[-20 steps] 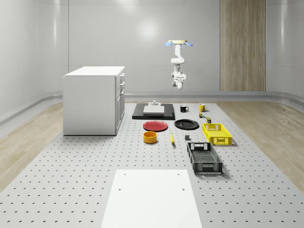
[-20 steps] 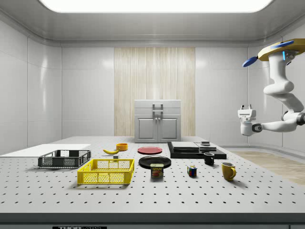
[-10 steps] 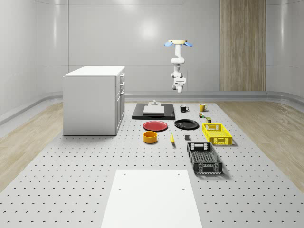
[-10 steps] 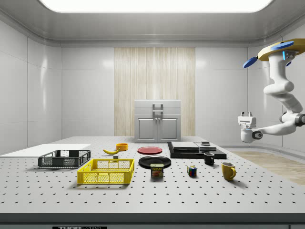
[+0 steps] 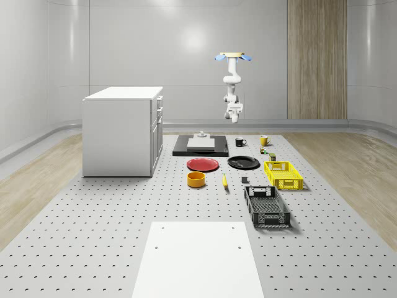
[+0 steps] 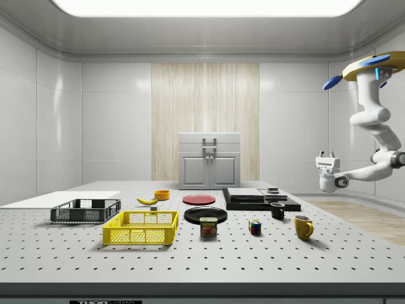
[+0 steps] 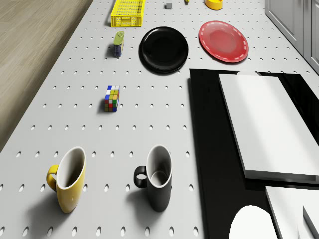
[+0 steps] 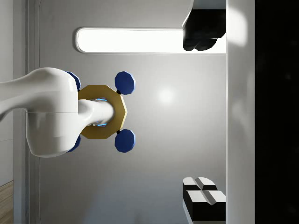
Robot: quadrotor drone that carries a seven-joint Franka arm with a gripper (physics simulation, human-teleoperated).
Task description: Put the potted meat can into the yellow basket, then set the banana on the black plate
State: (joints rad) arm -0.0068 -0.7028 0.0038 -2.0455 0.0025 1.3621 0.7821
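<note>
The potted meat can stands on the table beside the yellow basket, on the side view's right of it. The banana lies farther back, and the black plate sits behind the can. In the drone view the can stands below the basket and left of the plate. The drone hovers high over the table's far end. My gripper hangs in the air off the side view's right, pointing up, open and holding nothing. In the wrist view the gripper looks at the drone under the ceiling.
Below the drone stand a yellow mug, a black mug and a Rubik's cube. A black slab carries a white board. A red plate, an orange bowl, a black crate and a white cabinet stand farther on.
The wrist has moved down slightly, and the gripper still points upward with its fingers showing. The drone has stayed almost in place. Nothing on the table has moved.
</note>
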